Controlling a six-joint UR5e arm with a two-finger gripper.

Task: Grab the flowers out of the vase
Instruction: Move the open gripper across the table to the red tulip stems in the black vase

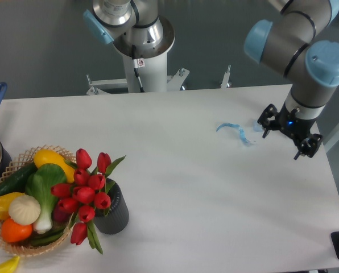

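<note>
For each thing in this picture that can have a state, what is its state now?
flowers: in the vase, leaning toward the basket, not held
vase: upright on the table, beside the basket
basket: upright, filled with vegetables
gripper: over the table's far right side, holding nothing; open
blue strip: lying loose on the table
</note>
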